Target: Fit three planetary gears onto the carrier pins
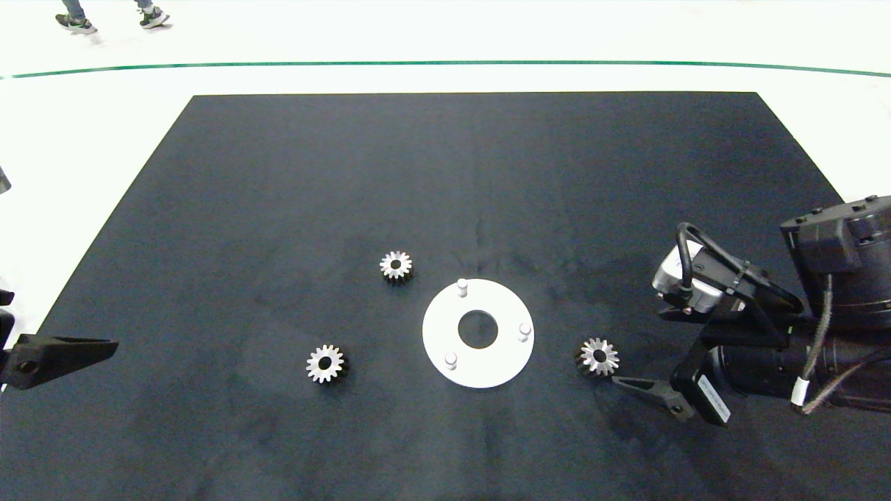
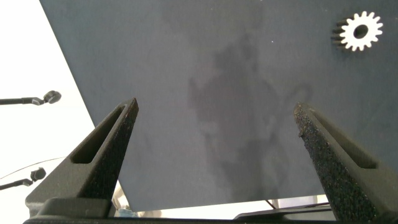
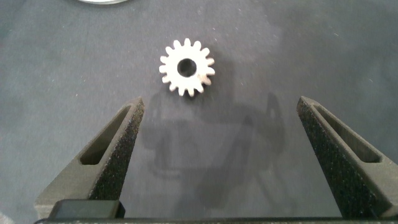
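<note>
The right gripper [image 3: 214,140] hangs low over the black mat [image 1: 278,209] with its two fingers [image 3: 112,155] spread wide and nothing between them. It touches nothing; one silvery gear [image 3: 186,67] lies flat on the mat just ahead of its fingertips, in line with the gap. From above, that same gear [image 1: 599,356] sits just to the right of the white disc [image 1: 445,327], with one dark fingertip [image 1: 637,386] of the right gripper close beside it and apart from it.

The left gripper [image 2: 214,134] is parked at the mat's left edge, its fingers [image 2: 106,149] also wide apart and empty, well away from the work. Its wrist view catches one gear [image 2: 360,31] far off in a corner, over bare mat.

Only the overhead view takes in the whole layout. The disc lies flat near the middle of the mat, and its three carrier pins [image 1: 462,287] stand upright and bare around the centre hole. A second gear [image 1: 396,265] lies up and to the left of the disc, near it; the third gear [image 1: 325,363] lies farther off, down and to the left. All three gears rest flat on the mat, none on a pin. The right wrist view shows only a sliver of the disc's rim [image 3: 99,2] beyond its gear. A person's shoes [image 1: 76,24] show on the pale floor beyond the table.
</note>
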Action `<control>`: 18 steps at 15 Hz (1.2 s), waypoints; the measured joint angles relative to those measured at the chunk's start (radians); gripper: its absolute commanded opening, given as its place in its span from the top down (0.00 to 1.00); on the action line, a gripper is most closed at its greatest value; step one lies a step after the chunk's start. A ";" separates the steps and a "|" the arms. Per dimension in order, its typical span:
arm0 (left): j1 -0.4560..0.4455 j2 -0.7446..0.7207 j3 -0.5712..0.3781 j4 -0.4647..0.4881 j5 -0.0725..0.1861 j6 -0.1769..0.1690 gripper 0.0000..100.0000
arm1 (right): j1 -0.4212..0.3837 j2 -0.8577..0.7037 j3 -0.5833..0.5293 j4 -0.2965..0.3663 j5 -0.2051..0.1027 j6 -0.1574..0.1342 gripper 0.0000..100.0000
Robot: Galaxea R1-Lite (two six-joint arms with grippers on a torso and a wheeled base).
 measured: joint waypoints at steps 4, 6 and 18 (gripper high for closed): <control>-0.004 -0.006 0.001 0.006 0.000 0.001 0.00 | 0.014 0.047 -0.004 -0.003 0.001 0.000 0.00; -0.004 -0.009 0.001 0.006 0.000 0.005 0.00 | 0.022 0.065 -0.008 -0.015 0.000 0.000 0.00; -0.003 -0.072 0.001 0.023 0.000 0.023 0.00 | 0.067 0.149 -0.055 -0.033 -0.027 -0.021 0.00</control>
